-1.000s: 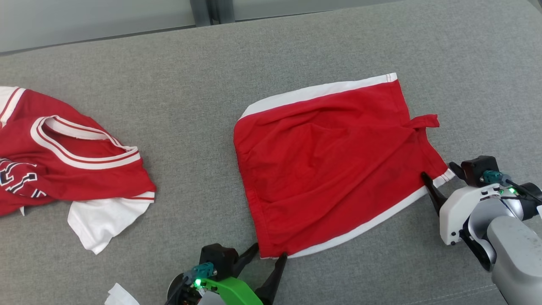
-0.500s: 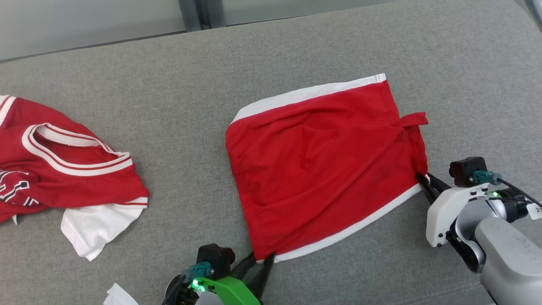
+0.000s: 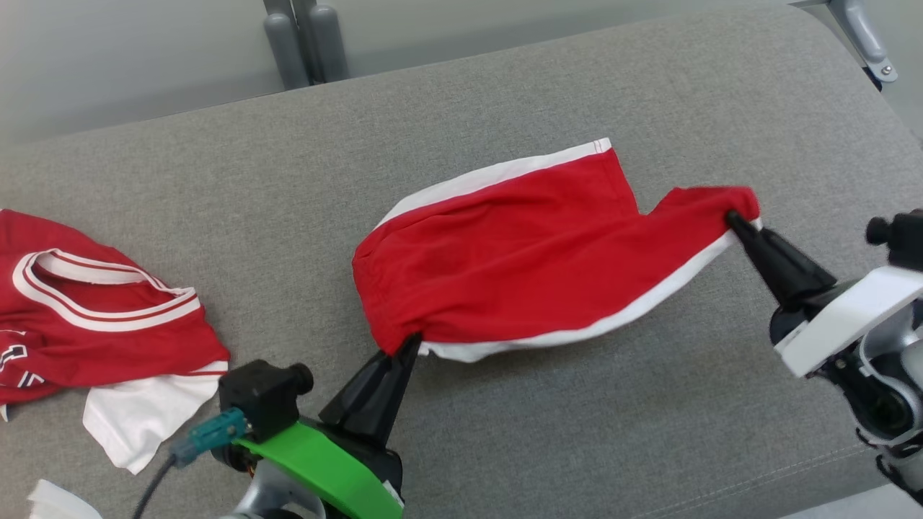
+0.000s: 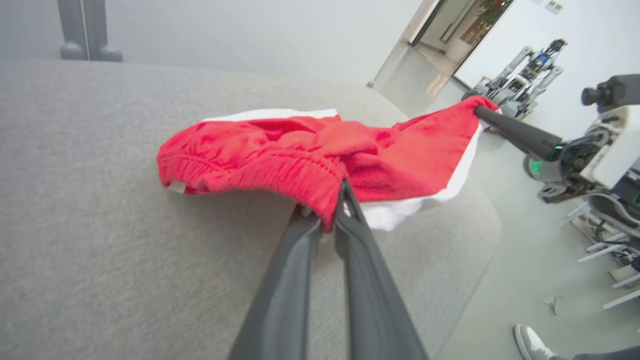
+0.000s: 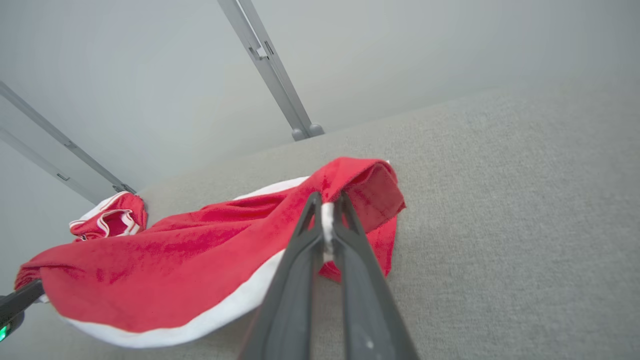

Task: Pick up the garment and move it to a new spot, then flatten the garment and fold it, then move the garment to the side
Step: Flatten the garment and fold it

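Head view gives you the garment point(image 3: 519, 252): a pair of red shorts with a white band along two edges, in the middle of the grey cushion point(image 3: 577, 86). Its far side lies on the cushion. Its near side is held up at two corners, so the cloth hangs in a soft curve between them.

You have two grippers, and both are clenched on the garment. The left gripper point(image 3: 407, 344) pinches the near left corner at the gathered waistband, and the right gripper point(image 3: 732, 218) pinches the right corner at the white band.

In the left wrist view you can see the two dark fingers point(image 4: 285, 290) pressed together with red cloth between them. The waistband there is ribbed and puckered, and one small white tag point(image 4: 176, 186) sticks out under it. In the right wrist view the fingers close on the white band in the same manner. The fingers are long, smooth and tapered.

The garment looks like a soft knit with many wrinkles. The cushion is a coarse woven fabric with a rounded edge.

At the left, well apart from the garment, lies one crumpled red jersey point(image 3: 94, 324) with a white striped collar, and one white cloth point(image 3: 137, 418) shows under its near edge. Behind the cushion stand two round grey posts point(image 3: 303, 43).
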Motion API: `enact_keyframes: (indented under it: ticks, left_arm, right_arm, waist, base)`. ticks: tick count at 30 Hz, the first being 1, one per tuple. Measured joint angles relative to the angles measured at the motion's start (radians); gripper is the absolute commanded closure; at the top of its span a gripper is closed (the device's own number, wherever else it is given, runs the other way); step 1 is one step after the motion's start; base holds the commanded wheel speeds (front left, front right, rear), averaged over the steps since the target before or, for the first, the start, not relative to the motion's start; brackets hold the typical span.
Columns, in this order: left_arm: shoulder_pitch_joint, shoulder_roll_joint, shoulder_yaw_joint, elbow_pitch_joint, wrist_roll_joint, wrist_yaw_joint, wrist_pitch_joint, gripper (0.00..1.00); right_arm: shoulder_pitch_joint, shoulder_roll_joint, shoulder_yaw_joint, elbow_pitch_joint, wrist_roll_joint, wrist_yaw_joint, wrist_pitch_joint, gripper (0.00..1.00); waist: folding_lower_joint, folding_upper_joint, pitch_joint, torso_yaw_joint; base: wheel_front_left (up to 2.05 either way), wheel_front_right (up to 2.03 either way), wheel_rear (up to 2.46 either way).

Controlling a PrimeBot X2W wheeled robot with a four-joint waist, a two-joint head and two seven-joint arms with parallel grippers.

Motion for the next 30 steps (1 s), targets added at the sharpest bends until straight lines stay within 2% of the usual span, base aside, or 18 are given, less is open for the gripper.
enact_keyframes:
  ticks: [4,8,11,16,21,23,25,30]
  left_arm:
    - [-0.064,0.026,0.049,-0.208,-0.064,0.016,0.102,1.0]
    - [-0.242,0.044,0.126,-0.272,-0.156,0.049,0.228,1.0]
    - [-0.413,0.065,0.168,-0.213,-0.176,0.073,0.314,1.0]
    - [-0.742,0.037,0.191,-0.008,-0.182,0.111,0.379,1.0]
    - [-1.024,0.014,0.198,0.258,-0.115,0.128,0.337,1.0]
    - [-1.116,0.008,0.2,0.354,-0.075,0.125,0.282,1.0]
    - [-1.201,-0.008,0.211,0.429,-0.063,0.113,0.211,1.0]
    - [-1.329,-0.012,0.215,0.554,-0.011,0.091,0.078,1.0]
  right_arm:
    - [-0.009,-0.066,-0.101,-0.139,0.058,0.0,0.017,1.0]
    - [-0.137,-0.07,-0.16,-0.185,0.075,0.0,0.101,1.0]
    - [-0.289,-0.022,-0.168,-0.139,0.039,0.0,0.192,1.0]
    - [-0.584,0.112,-0.182,0.028,-0.078,0.0,0.302,1.0]
    - [-0.87,0.291,-0.234,0.286,-0.255,0.0,0.26,1.0]
    - [-0.96,0.355,-0.254,0.379,-0.312,0.0,0.21,1.0]
    - [-1.035,0.423,-0.299,0.462,-0.307,0.0,0.155,1.0]
    - [-1.153,0.474,-0.362,0.576,-0.322,0.0,0.044,1.0]
  waist:
    - [0.0,0.0,-0.001,-0.009]
    - [0.0,0.0,0.024,-0.012]
    - [0.0,0.0,0.053,-0.013]
    - [0.0,0.0,0.118,-0.009]
    - [0.0001,0.0,0.195,-0.005]
    - [0.0002,0.0,0.223,-0.006]
    - [0.0002,-0.0001,0.248,-0.01]
    - [0.0002,0.0,0.304,-0.025]
  base:
    - [0.0,0.0,0.0]
    - [0.0,0.0,0.0]
    - [0.0,0.0,0.0]
    - [0.0,0.0,0.0]
    - [0.0,0.0,0.0]
    - [0.0,0.0,0.0]
    - [0.0,0.0,0.0]
    - [0.0,0.0,0.0]
